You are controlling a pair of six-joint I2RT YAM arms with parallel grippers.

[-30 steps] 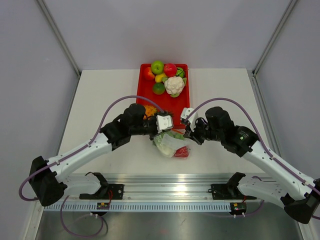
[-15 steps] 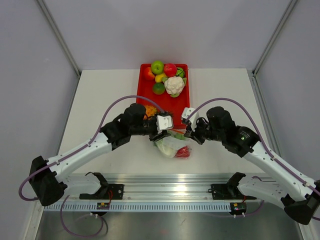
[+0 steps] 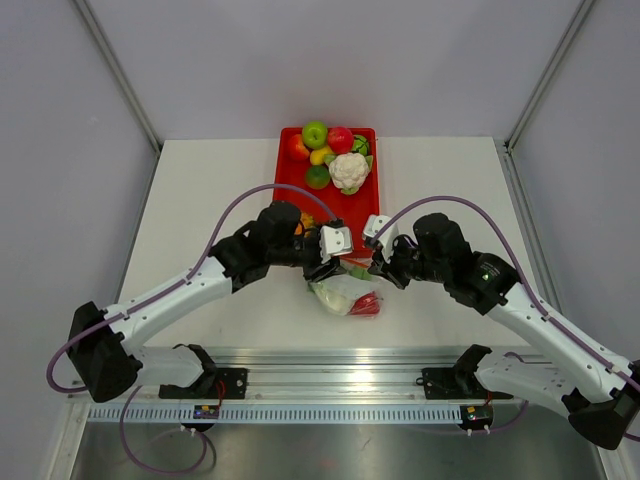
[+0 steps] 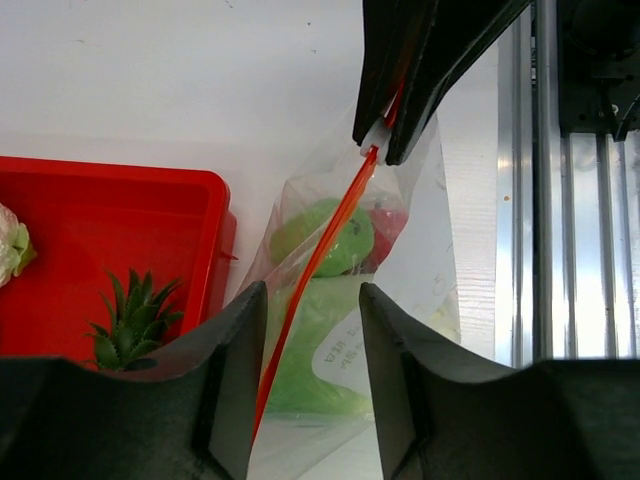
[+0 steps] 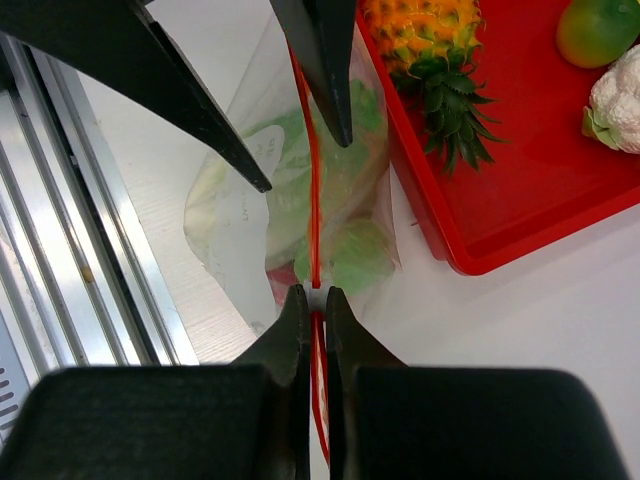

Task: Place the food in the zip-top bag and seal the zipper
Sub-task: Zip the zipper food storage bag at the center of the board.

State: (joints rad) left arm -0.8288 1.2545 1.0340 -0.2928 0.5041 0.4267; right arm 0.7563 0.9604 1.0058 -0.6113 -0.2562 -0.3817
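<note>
The zip-top bag (image 3: 338, 293) is held up by its zipper just in front of the red tray, clear and crinkled. Inside it show the green lettuce (image 4: 325, 236) and the red tomato (image 3: 366, 304). The zipper (image 4: 322, 250) runs taut as an orange-red strip between both grippers. My right gripper (image 5: 314, 298) is shut on one end of the zipper. My left gripper (image 4: 312, 300) is open, its jaws either side of the strip, which passes close to the left finger (image 4: 235, 340) without being pinched. In the top view the left gripper (image 3: 323, 268) and right gripper (image 3: 375, 264) face each other over the bag.
The red tray (image 3: 352, 212) behind the bag holds a cauliflower (image 3: 349, 170), a pineapple (image 5: 420, 30) and several round fruits. An aluminium rail (image 3: 330, 360) runs along the table's near edge, close to the bag.
My left gripper has opened and let go of the zipper, and its arm has shifted a little to the right. The right gripper keeps its hold and place.
</note>
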